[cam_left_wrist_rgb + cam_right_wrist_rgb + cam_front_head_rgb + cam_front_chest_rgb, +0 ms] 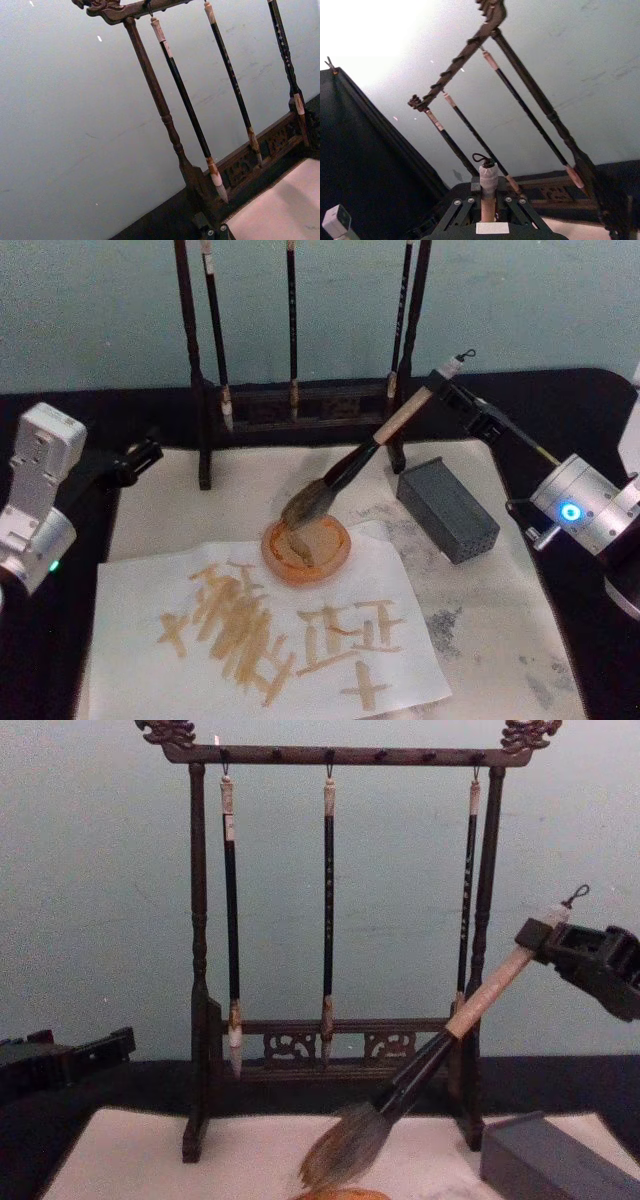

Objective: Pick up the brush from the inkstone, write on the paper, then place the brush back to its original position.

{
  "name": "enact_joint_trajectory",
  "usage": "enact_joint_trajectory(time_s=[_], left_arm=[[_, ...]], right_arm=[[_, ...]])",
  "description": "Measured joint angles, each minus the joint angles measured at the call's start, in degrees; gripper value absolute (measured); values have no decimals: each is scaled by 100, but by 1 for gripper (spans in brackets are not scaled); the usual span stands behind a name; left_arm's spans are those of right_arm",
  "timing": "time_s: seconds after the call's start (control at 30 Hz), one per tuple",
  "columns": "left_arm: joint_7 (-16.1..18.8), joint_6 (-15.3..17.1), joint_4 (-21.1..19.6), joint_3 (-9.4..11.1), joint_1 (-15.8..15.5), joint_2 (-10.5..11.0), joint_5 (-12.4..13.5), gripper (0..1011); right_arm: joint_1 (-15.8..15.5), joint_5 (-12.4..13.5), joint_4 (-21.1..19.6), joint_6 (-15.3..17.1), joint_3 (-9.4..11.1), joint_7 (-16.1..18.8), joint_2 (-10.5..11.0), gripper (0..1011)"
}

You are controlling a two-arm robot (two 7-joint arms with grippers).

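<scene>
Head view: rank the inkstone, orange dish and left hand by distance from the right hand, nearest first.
1. inkstone: right side, closest to the right hand, which holds the brush.
2. orange dish: centre, at the brush's bristles.
3. left hand: far left side, clearly farthest.

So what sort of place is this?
Probably a calligraphy desk: slim brushes hang on a wooden rack, the paper bears orange strokes, and the right gripper holds the brush at an orange dish; the left gripper idles left of the paper.
</scene>
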Motion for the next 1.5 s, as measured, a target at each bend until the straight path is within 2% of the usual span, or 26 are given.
enact_joint_trajectory(time_s=[0.2, 0.87, 1.5], left_arm=[[0, 0, 0, 0, 0, 0, 0, 1002], [0, 0, 0, 0, 0, 0, 0, 1002], [0, 0, 0, 0, 0, 0, 0, 1002]], right_arm=[[79, 72, 270, 29, -5, 42, -63, 175], [192, 84, 719, 123, -85, 81, -175, 175], [285, 163, 1135, 214, -24, 70, -331, 173]])
